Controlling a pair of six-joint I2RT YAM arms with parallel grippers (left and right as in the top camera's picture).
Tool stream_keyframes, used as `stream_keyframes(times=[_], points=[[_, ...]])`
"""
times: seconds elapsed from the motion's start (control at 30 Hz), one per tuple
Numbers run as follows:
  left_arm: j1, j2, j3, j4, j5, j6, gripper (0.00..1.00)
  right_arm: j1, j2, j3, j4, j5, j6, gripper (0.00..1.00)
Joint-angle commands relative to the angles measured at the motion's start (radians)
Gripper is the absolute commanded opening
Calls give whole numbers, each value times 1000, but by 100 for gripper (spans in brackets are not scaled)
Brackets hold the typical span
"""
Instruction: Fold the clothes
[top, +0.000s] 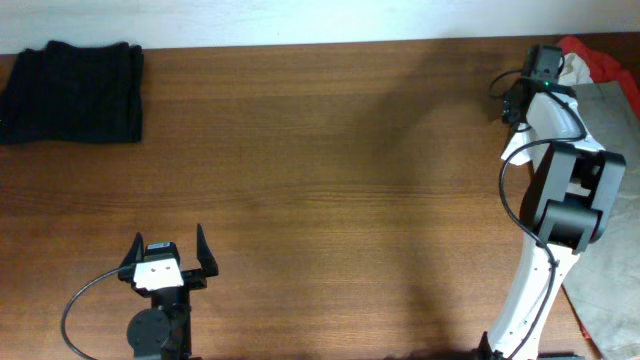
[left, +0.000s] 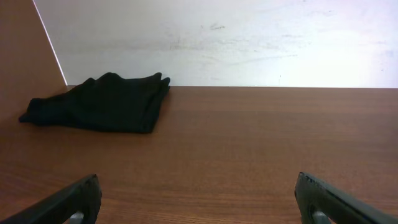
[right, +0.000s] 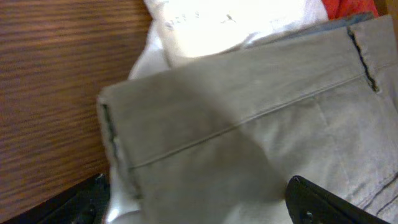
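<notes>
A heap of clothes lies at the table's far right edge: a khaki trouser-like piece, a white piece and a red piece. My right gripper is over the heap. In the right wrist view its fingers are spread wide and low over the khaki piece, with the white piece and the red piece beyond. A dark folded garment lies at the far left corner and also shows in the left wrist view. My left gripper is open and empty near the front edge.
The brown wooden table spans the view. A pale wall runs behind its far edge. The right arm's white base stands at the front right, with a black cable looping beside it.
</notes>
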Motion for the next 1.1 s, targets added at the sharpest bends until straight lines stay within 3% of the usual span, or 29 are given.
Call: stream_keyframes(times=[0.0, 0.1, 0.27, 0.43, 0.6, 0.8, 1.0, 1.07], points=[[-4, -6, -6, 0, 11, 16, 99, -9, 19, 14, -3, -16, 0, 91], [-4, -6, -6, 0, 11, 16, 99, -9, 19, 14, -3, -17, 15, 90], [-4, -6, -6, 0, 11, 16, 99, -10, 19, 14, -3, -17, 15, 77], [-4, -6, -6, 0, 11, 16, 99, -9, 19, 18, -4, -61, 60, 79], [-4, -6, -6, 0, 11, 16, 99, -7, 18, 18, -5, -114, 60, 89], [-4, -6, -6, 0, 11, 16, 99, -10, 18, 43, -20, -106, 67, 89], [-4, -6, -6, 0, 11, 16, 99, -12, 18, 90, -58, -102, 38, 73], [-4, -6, -6, 0, 11, 16, 99, -19, 21, 89, -68, -99, 37, 72]])
